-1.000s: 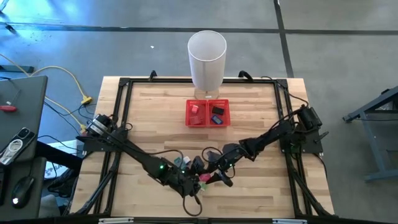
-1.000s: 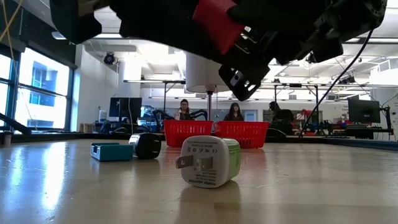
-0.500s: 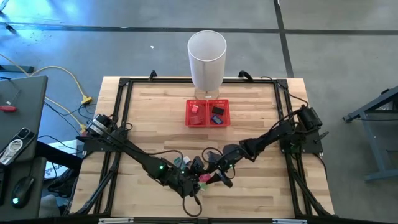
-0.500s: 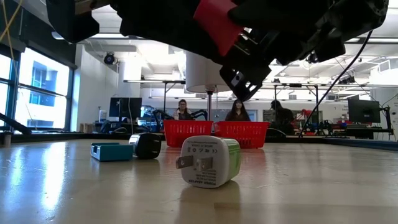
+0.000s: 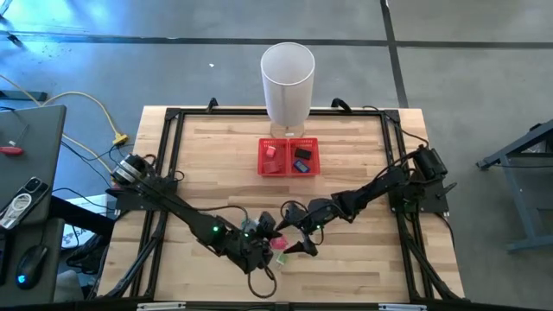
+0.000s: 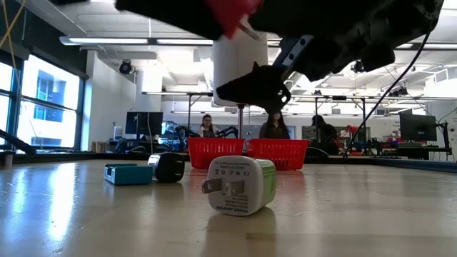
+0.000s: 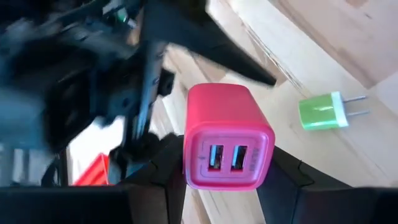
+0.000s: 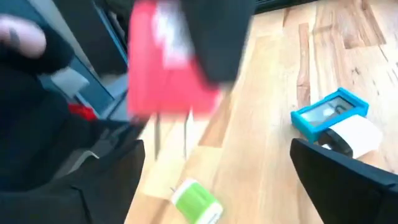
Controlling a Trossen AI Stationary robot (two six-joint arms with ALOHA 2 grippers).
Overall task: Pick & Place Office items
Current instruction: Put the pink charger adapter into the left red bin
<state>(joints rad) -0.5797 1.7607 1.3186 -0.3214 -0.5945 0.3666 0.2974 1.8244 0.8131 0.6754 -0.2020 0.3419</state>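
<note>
Pink charger [image 7: 227, 138] sits pinched between left gripper [image 7: 221, 177] fingers, socket face toward the wrist, long axis outward. Right gripper [image 8: 217, 180] fingers stand spread, charger just beyond them.

high: overhead, straight down | low: tabletop-level | wrists: close, seemingly sharing green-white charger [image 7: 323, 111]

This is a robotics lab or open workshop hall. A wooden surface [image 5: 225, 155] in a black metal frame [image 5: 173, 117] stands on a bare concrete floor [image 5: 104, 60], with loose cables [image 5: 91, 108] beside it. Beyond it, the low view shows long ceiling lights [image 6: 136, 41], big windows [image 6: 50, 100], monitors [image 6: 143, 123] and people [image 6: 208, 126] seated at benches.
</note>
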